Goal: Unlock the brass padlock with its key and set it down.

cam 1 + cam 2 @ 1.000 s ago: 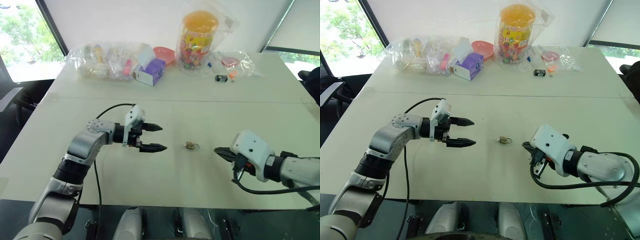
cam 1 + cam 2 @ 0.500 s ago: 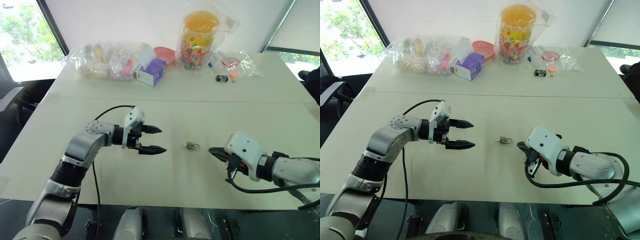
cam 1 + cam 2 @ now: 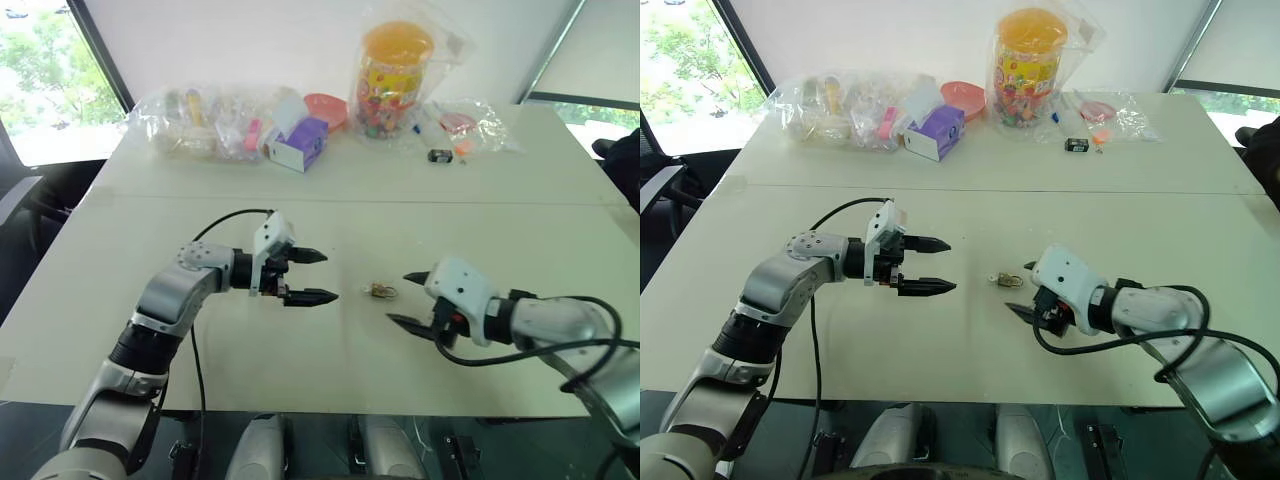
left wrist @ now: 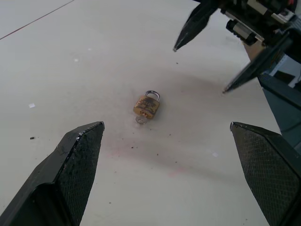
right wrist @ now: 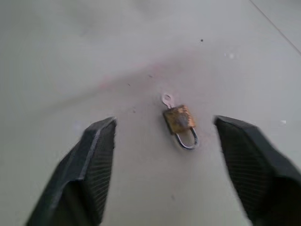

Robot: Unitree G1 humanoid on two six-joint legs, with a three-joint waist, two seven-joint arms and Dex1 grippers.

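The brass padlock [image 3: 381, 291] lies flat on the white table [image 3: 480, 220] between my two grippers, its thin silvery loop [image 5: 187, 140] looking closed. A small silvery key [image 5: 166, 99] sticks out of the body's end opposite the loop. My left gripper [image 3: 327, 277] hovers open a short way to the lock's left, pointing at it. My right gripper [image 3: 398, 298] is open just right of the lock, its black fingertips [image 4: 175, 47] close to it without touching. Both wrist views look down at the padlock [image 4: 146, 105] between wide-spread fingers [image 5: 96, 155].
Along the table's far side lie clear plastic bags of small items [image 3: 200, 120], a purple-and-white box [image 3: 300, 143], a pink bowl [image 3: 328, 106], a bagged orange-lidded sweets jar [image 3: 395, 75] and a small black item [image 3: 440, 155]. A seam [image 3: 150, 197] crosses the tabletop.
My right gripper has gone from shut to open and moved left and forward, closer to the padlock. The left gripper and the padlock have stayed put.
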